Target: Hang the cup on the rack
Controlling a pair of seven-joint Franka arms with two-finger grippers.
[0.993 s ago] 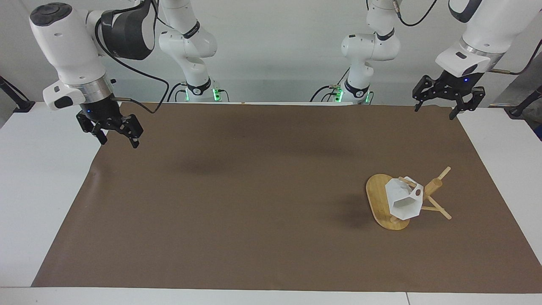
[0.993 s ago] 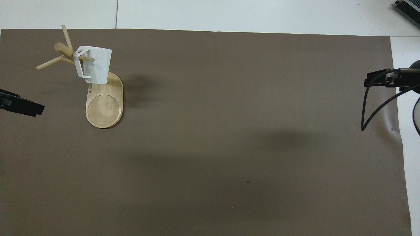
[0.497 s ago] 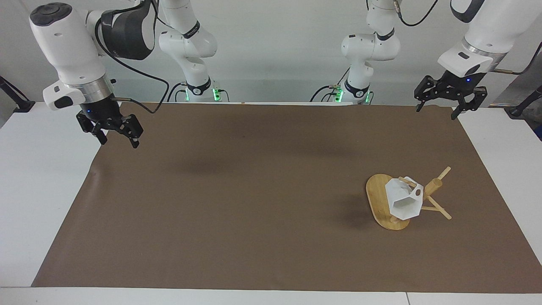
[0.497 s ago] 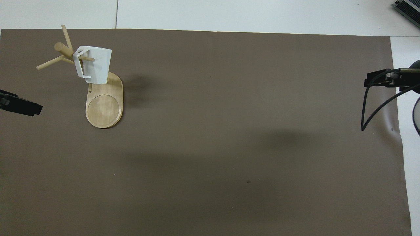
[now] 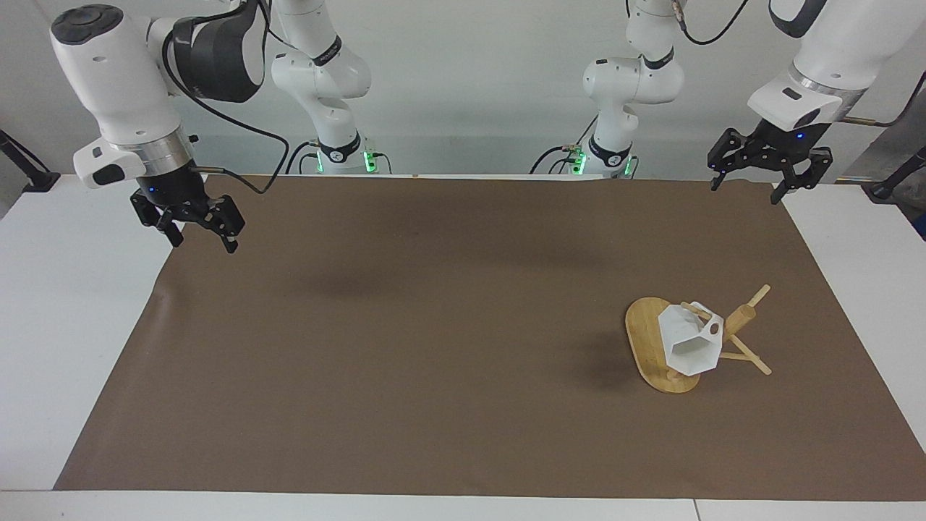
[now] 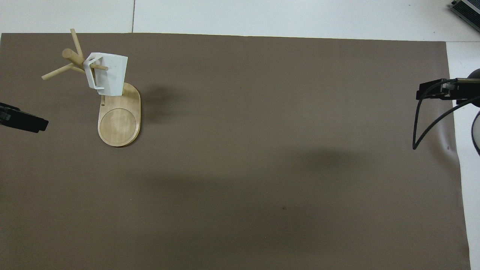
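The cup [image 5: 691,346] hangs by its handle on a peg of the rack [image 5: 655,347] at the left arm's end of the desk [image 5: 434,347], mouth seemingly turned away from the robots, while the left claw [image 5: 765,167] and right claw [image 5: 194,226] hover released over the brown mat's [image 5: 405,376] left and right sides.

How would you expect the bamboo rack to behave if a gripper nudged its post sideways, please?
The rack probably resists tipping: its flat oval base is broad. It may slide on the smooth brown mat. The cup hangs on one peg by its handle, so it would likely swing.

A plain white cup [image 5: 689,343], a pale bamboo rack [image 5: 651,346], a brown mat [image 5: 405,347].
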